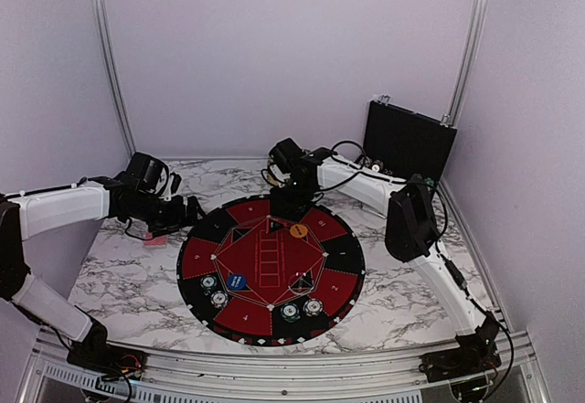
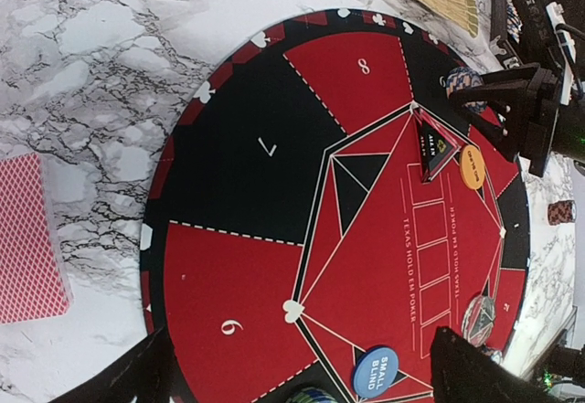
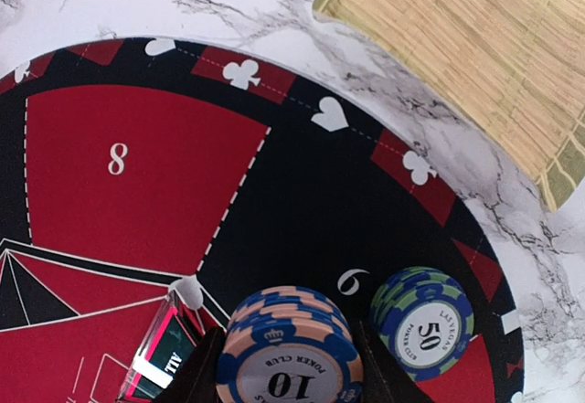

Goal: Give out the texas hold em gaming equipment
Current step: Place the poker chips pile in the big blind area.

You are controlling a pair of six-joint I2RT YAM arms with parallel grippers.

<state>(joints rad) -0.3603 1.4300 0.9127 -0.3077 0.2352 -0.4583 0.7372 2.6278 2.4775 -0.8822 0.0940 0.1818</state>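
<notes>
The right gripper (image 3: 285, 371) is closed on a blue-and-pink stack of "10" chips (image 3: 288, 325), one finger against each side, at the bottom centre of the right wrist view. Just to the right, apart from it, a blue-and-green "50" chip stack (image 3: 422, 321) sits on the black wedge numbered 9 of the round mat (image 3: 302, 193). A wicker basket (image 3: 475, 56) fills the upper right corner, on the marble table (image 3: 82, 1).

The left gripper (image 2: 302, 344) stands wide open and empty at the bottom of the left wrist view, with the mat spread before it. The blue disc (image 2: 375, 371) lies low between its fingers in the frame. The orange disc (image 2: 472, 167) lies at right centre. A red-backed card (image 2: 27, 238) lies on the table at the left edge, off the mat.
</notes>
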